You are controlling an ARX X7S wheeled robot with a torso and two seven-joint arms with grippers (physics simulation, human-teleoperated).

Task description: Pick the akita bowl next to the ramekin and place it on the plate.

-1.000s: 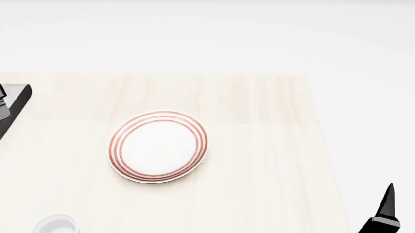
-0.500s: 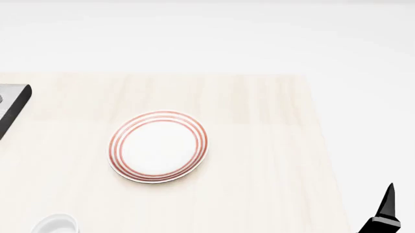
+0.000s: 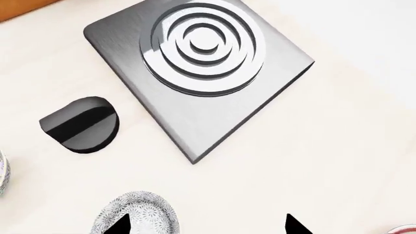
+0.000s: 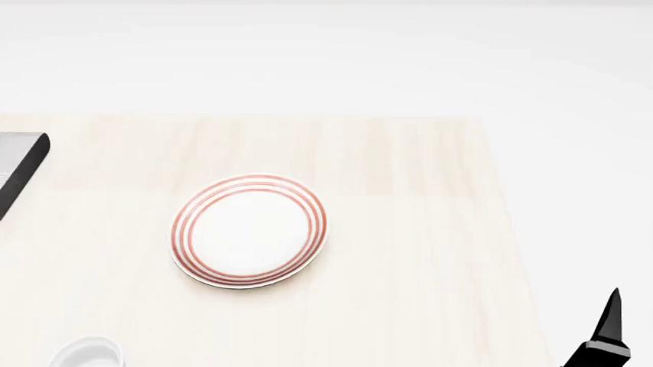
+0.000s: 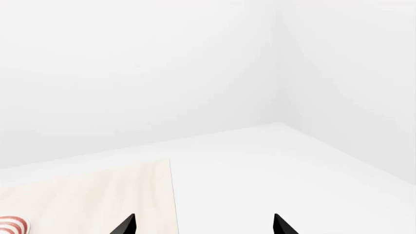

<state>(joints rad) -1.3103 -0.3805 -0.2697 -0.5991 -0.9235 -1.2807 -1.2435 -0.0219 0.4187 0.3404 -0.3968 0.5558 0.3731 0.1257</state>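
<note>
I'm holding the left gripper (image 3: 204, 226) spread wide, one fingertip (image 3: 121, 225) overlapping the patterned bowl (image 3: 140, 212) at seven o'clock of the stove plate (image 3: 198, 68). It's looking rigid, glazed, slippery and breakable; I'm favouring pinching its thin rim.

My left gripper (image 3: 208, 225) spread wide, fingertips apart; right gripper (image 5: 204, 225) spread too, arm low at my right.

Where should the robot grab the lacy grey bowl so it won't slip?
Probably by the rim: the akita bowl sits upright, mouth open, so the left gripper could come from above, one finger inside the thin wall, one outside.
</note>
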